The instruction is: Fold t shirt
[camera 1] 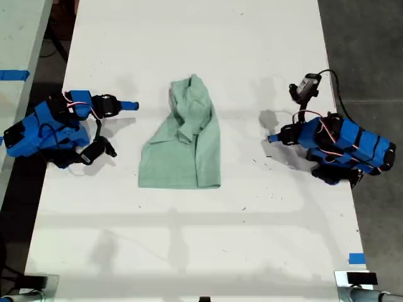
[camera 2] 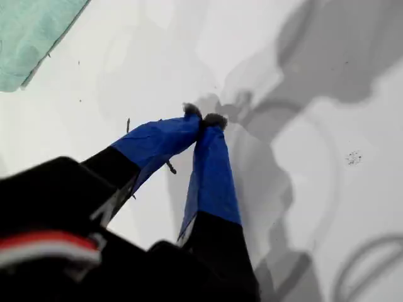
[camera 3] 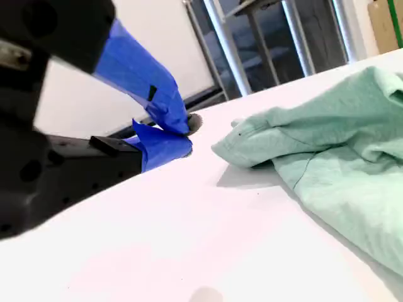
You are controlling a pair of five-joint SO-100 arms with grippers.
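Small pale mint-green t shirt (camera 1: 182,138) of soft plain cloth lies mid-table on the white table top (camera 1: 189,251), between the two blue arms. It is partly folded: lower part flat with a straight hem toward the exterior view's bottom, upper part bunched and narrowed into a rumpled peak.

My second gripper (camera 3: 179,135), blue-taped jaws on a black body, sits low over the table near the shirt's rumpled edge, not touching it; jaw tips meet, nothing between them. In the exterior view it is the arm at the left (camera 1: 129,106).

My first gripper (camera 2: 203,119) points down at bare table, tips pressed together, empty; shirt corner (camera 2: 31,38) well off. Exterior view's right (camera 1: 272,138).

Blue tape strip (camera 1: 356,258) at table edge, exterior view's lower right.
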